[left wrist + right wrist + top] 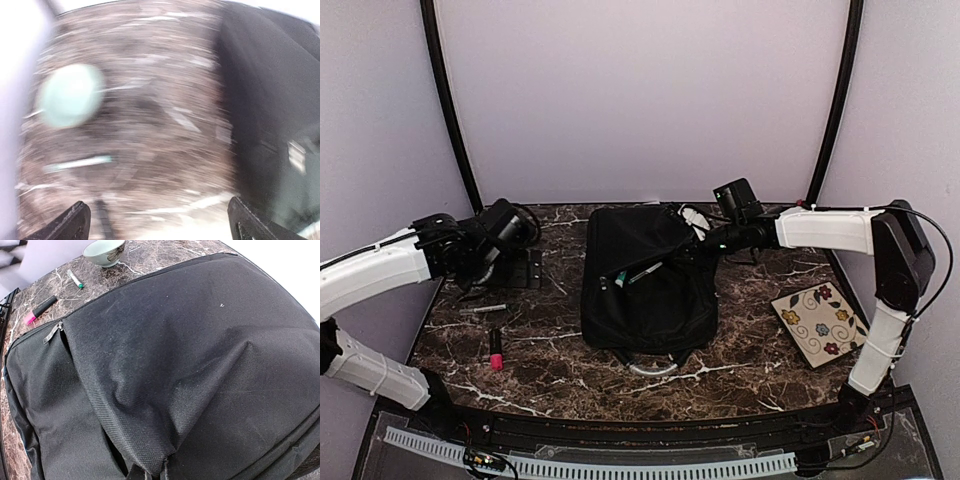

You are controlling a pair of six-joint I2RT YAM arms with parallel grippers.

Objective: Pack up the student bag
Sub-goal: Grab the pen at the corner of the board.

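I am seeing the large black soft fabric backpack (645,290) lying flat in the middle of the dark marbled stone worktop (750,350), between the two arms. The right claw (698,243) is clenching a fold of its cloth near the far right corner, tenting the flap. The left claw (160,222) is hanging released, fingers wide apart, over the worktop left of the backpack.
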